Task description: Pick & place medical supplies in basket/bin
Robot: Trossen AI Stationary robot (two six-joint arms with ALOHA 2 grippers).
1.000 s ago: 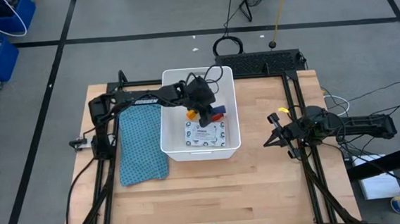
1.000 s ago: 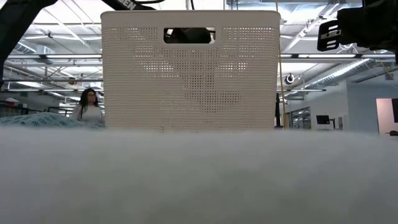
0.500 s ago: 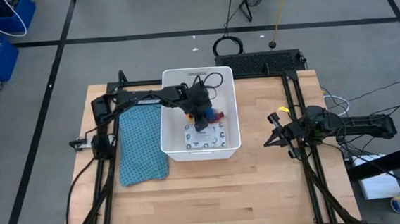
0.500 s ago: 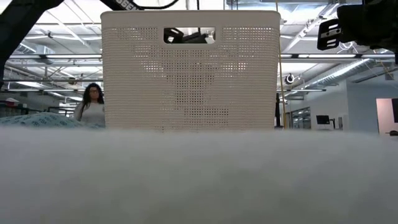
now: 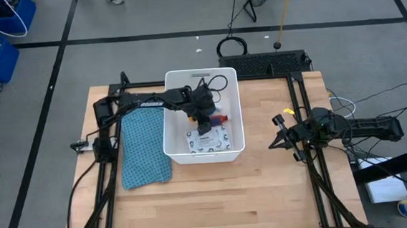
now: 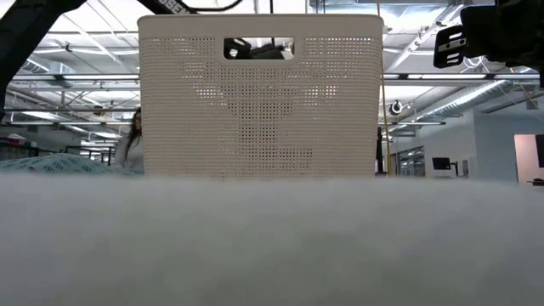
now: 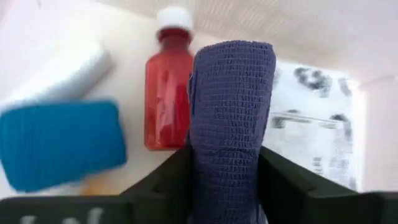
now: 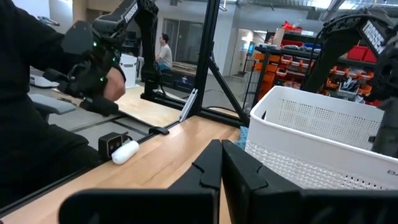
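Blue bandage roll between hand's fingers

Fills the middle: white perforated bin, handle slot near top. Beside it on one side, teal cloth and a person partly hidden.

Left end effector now lower inside the bin, fingers wider

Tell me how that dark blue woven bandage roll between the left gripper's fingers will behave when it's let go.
The dark blue woven bandage roll looks soft and textured, so it probably grips rather than slips. Being round, it may roll a little inside the white plastic bin and settle against the red bottle.
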